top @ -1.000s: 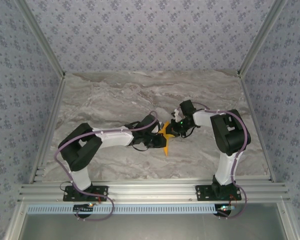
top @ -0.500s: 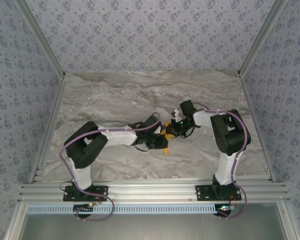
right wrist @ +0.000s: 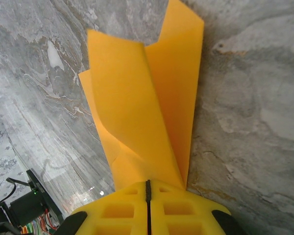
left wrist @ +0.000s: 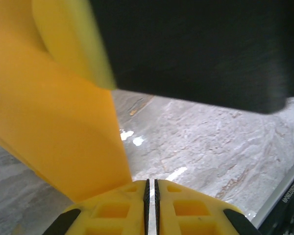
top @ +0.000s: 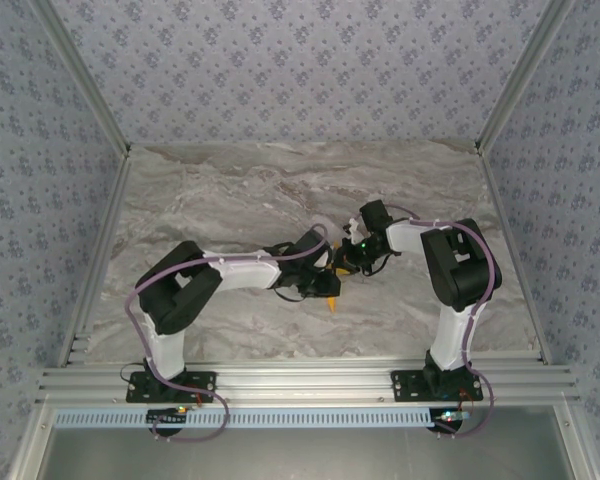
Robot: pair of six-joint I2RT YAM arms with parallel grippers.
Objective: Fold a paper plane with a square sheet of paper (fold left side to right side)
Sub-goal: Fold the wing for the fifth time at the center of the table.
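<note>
The right gripper (right wrist: 148,190) has its two yellow fingers (right wrist: 181,208) pressed tight together. It is pinching the narrow end of the orange paper (right wrist: 142,103). The paper comes out from between the fingers and gets wider as it goes away from them. It is folded, with one flap lying over another. One flap curls up a bit at its far edge. The gray stone table (right wrist: 245,112) is just under the paper.

The left gripper (left wrist: 150,190) is closed too. Only a very thin line shows between its fingers (left wrist: 191,208). The paper stands right beside its left finger and rises up past it like a big orange wall. I cannot tell if this gripper is pinching any of the paper. A black part (left wrist: 196,49) hangs close above and in front of this gripper.

From above, both grippers meet in the middle of the table, tip to tip. The paper is between them, and a small orange point sticks out toward the near edge, just below the left gripper.
</note>
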